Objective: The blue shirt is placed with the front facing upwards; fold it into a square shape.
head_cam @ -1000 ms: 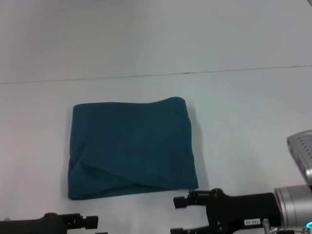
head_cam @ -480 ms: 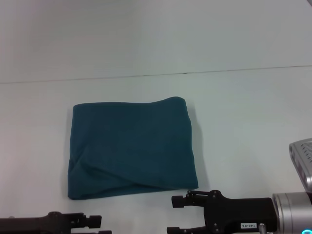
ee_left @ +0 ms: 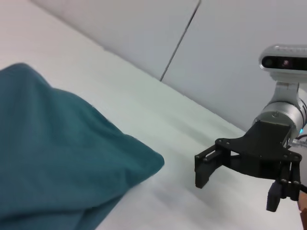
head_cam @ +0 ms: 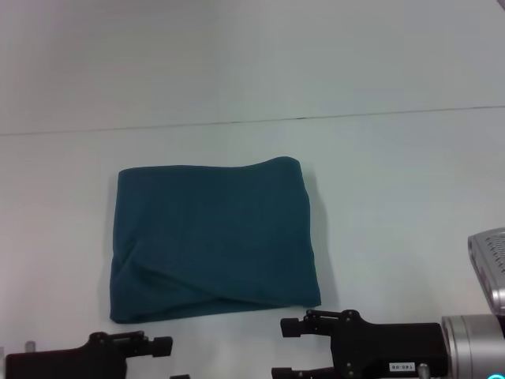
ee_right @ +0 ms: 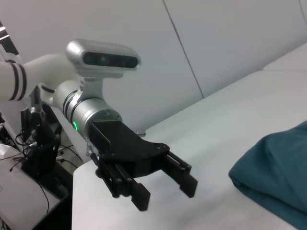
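The blue shirt [head_cam: 213,237] lies folded into a roughly square teal slab in the middle of the white table, with a diagonal crease at its near left corner. It also shows in the left wrist view [ee_left: 57,153] and the right wrist view [ee_right: 278,177]. Both grippers hover near the table's front edge, apart from the cloth. My left gripper [head_cam: 170,362] is below the shirt's near left corner; the right wrist view shows it open and empty [ee_right: 165,195]. My right gripper [head_cam: 282,350] is just beyond the near right corner, open and empty in the left wrist view [ee_left: 237,191].
The white table [head_cam: 394,197] runs wide around the shirt, and a thin dark seam [head_cam: 300,118] crosses it behind the cloth. A white wall rises at the back. Cables and a stand [ee_right: 38,153] sit off the table beside the left arm.
My left gripper has risen a little further into the head view towards the shirt's near edge. The right gripper shifted only slightly. The shirt has not moved.
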Action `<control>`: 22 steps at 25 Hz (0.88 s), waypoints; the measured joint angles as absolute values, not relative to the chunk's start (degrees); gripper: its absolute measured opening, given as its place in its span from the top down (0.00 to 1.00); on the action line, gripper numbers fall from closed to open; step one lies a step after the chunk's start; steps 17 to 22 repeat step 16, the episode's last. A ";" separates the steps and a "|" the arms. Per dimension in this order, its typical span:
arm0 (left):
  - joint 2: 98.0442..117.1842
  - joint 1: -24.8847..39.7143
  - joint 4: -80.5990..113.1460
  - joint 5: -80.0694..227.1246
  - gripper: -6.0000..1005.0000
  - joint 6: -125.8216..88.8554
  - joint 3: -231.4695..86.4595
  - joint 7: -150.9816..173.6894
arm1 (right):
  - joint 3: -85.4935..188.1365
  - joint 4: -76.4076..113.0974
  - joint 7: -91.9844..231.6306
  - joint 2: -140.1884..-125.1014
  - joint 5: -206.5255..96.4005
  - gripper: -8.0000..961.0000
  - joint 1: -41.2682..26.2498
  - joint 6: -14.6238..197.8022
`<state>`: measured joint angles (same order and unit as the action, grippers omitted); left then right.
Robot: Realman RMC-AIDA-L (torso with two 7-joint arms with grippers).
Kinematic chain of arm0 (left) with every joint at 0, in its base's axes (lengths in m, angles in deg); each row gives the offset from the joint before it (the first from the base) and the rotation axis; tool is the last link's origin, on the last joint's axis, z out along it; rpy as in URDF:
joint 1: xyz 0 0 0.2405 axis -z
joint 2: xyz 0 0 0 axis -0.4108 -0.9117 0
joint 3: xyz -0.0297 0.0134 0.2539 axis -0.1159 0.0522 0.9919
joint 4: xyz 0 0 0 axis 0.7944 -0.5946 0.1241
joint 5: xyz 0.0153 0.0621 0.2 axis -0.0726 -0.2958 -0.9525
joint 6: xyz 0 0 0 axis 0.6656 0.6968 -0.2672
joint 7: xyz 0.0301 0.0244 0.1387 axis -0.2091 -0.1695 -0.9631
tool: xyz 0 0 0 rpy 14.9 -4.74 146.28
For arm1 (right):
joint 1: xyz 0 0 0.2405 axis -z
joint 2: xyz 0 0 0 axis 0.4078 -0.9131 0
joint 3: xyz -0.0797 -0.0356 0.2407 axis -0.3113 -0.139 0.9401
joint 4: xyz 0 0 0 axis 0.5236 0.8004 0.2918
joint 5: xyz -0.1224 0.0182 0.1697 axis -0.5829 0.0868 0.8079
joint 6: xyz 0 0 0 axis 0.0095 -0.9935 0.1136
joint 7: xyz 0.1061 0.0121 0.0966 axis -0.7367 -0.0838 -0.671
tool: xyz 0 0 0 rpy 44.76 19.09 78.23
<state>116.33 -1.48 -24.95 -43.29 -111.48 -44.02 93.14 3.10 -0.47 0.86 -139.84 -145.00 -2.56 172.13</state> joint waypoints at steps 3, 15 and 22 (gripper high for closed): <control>116.31 -0.93 -23.62 -43.37 0.28 -110.64 -44.03 92.41 | 3.20 0.16 1.03 -139.84 -145.01 0.08 -2.70 171.95; 116.10 -0.79 -23.48 -43.30 0.28 -110.53 -44.23 92.87 | 3.22 0.36 1.17 -139.81 -145.04 0.08 -2.71 172.01; 116.09 -0.79 -23.48 -43.29 0.28 -110.52 -44.23 92.87 | 3.22 0.37 1.17 -139.81 -145.03 0.08 -2.73 172.01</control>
